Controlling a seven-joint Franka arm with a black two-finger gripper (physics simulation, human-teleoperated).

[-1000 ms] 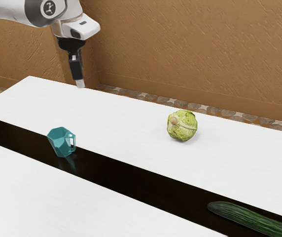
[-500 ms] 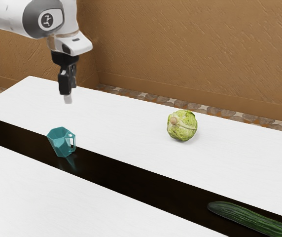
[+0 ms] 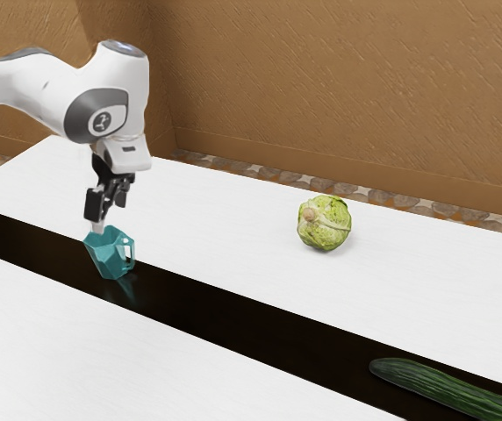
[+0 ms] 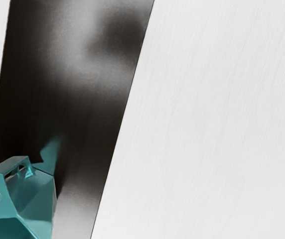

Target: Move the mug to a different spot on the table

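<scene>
1. The teal mug (image 3: 111,253) stands upright on the dark strip (image 3: 233,317). Its handle points toward the exterior view's right.
2. The tool (image 3: 95,224) hangs just over the mug's rim, on the side away from the handle. It is released, not clenched.
3. An off-centre descent could strike the rim and tip the mug over.
4. The mug's slanted facets may let it slip from a thin wall grip.

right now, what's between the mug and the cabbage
Nothing: the exterior view shows a bare stretch of white table between the mug and the cabbage.
</scene>
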